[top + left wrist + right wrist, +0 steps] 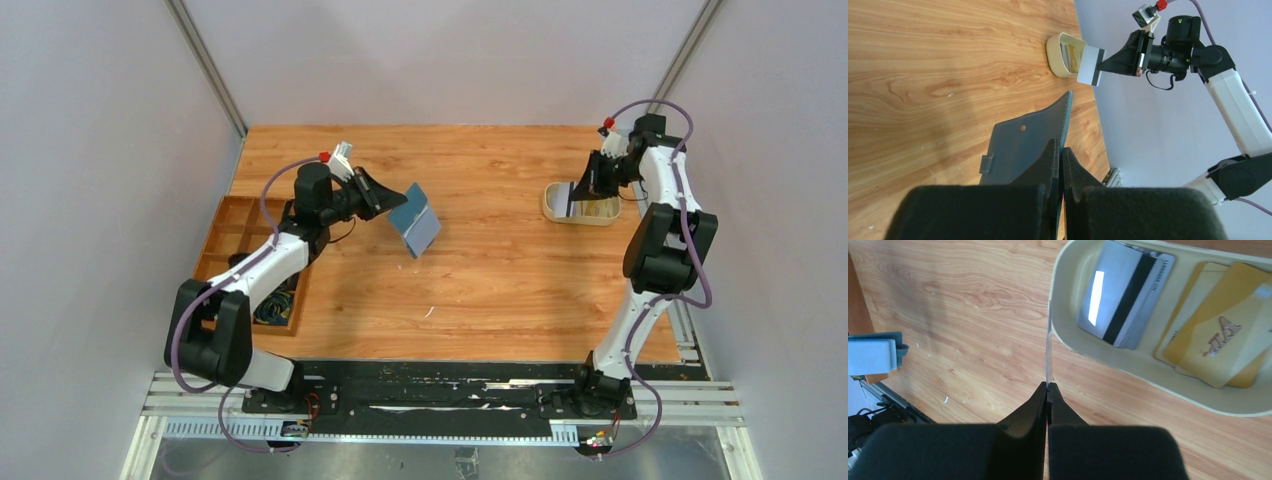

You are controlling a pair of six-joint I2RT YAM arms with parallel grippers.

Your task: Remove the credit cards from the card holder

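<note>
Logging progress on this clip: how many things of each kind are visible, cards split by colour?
white card, in right gripper: 1
grey cards, in cream dish: at least 2
yellow or tan cards, in dish: at least 2, overlapping
card holder: 1
cream dish: 1
wooden tray: 1, contents unclear
Total: at least 8

Slate-blue folding card holder (1018, 150) with pale edge stitching. Plain cream oval dish (1064, 300); silver-grey flat card (1120, 295) with a black stripe; yellow-tan flat cards (1218, 330). Orange-brown worktop (500, 270) with darker wood grain.
</note>
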